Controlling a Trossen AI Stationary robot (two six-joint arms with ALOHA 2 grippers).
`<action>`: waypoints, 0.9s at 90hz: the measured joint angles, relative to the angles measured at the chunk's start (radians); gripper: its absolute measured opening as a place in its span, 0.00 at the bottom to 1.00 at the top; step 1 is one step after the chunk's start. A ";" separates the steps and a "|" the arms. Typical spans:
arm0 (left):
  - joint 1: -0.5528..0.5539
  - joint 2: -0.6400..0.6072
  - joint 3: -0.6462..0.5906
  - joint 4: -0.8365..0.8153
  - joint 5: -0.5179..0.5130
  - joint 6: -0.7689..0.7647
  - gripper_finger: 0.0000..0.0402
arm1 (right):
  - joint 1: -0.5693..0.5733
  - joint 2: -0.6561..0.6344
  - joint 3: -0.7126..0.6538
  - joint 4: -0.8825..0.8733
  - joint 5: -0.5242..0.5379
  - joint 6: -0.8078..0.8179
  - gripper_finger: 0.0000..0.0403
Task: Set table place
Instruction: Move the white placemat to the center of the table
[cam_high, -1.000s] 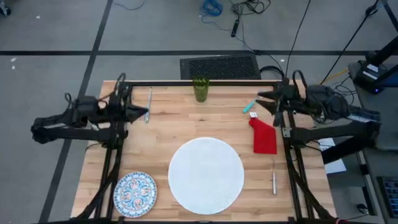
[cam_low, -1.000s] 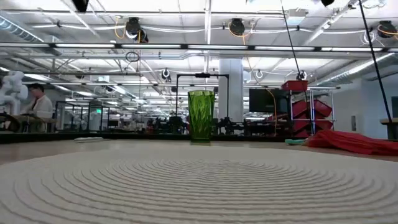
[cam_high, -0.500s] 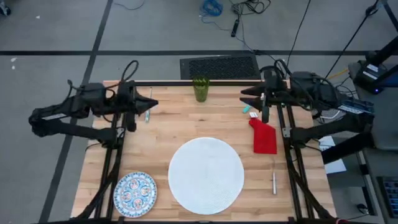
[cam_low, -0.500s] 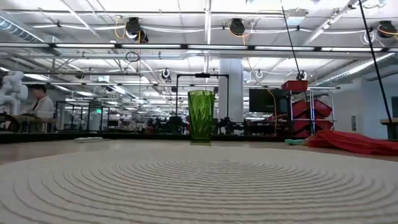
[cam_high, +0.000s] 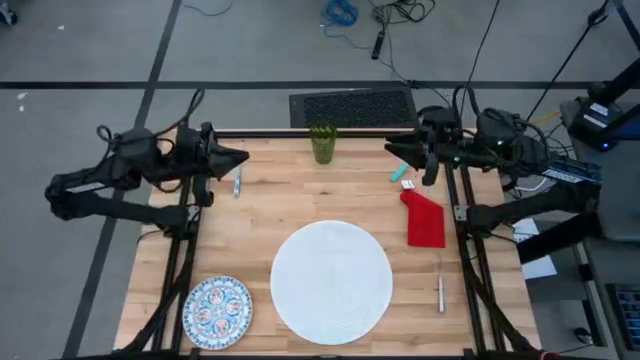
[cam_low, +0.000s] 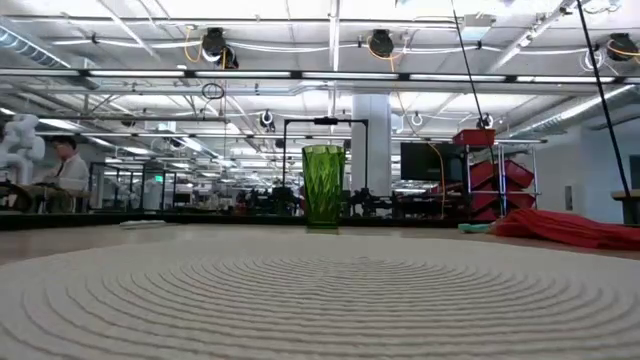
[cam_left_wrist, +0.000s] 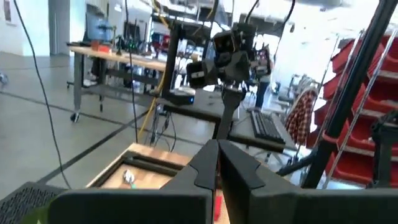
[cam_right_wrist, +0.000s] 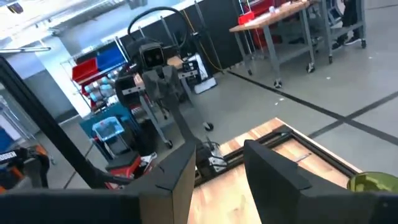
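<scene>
Teal-handled spoon (cam_high: 401, 171): we see it slanting on the desk (cam_high: 300, 200), just below the right gripper (cam_high: 392, 148).
Right gripper: spread.
Left gripper (cam_high: 243, 157): pressed together, farther.

black floor mat (cam_high: 353, 106), loose cables (cam_high: 340, 14)

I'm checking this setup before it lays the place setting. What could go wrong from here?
The green tumbler stands right at the table's far edge; a sideways nudge might tip it off. The teal-handled spoon lies just beneath the right gripper and close to the red napkin, so a grasp there might snag cloth. The left gripper hovers near a small utensil.
</scene>
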 joint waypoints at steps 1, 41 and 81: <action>0.000 0.000 0.000 0.002 0.000 0.000 0.00 | 0.000 0.000 0.000 0.000 0.000 -0.002 0.31; 0.000 0.000 0.000 0.008 -0.015 0.080 0.00 | 0.000 0.007 0.000 -0.170 0.004 -0.043 0.31; 0.000 0.029 -0.001 -0.002 -0.174 0.065 0.00 | 0.000 0.065 0.000 -0.237 0.005 0.002 0.31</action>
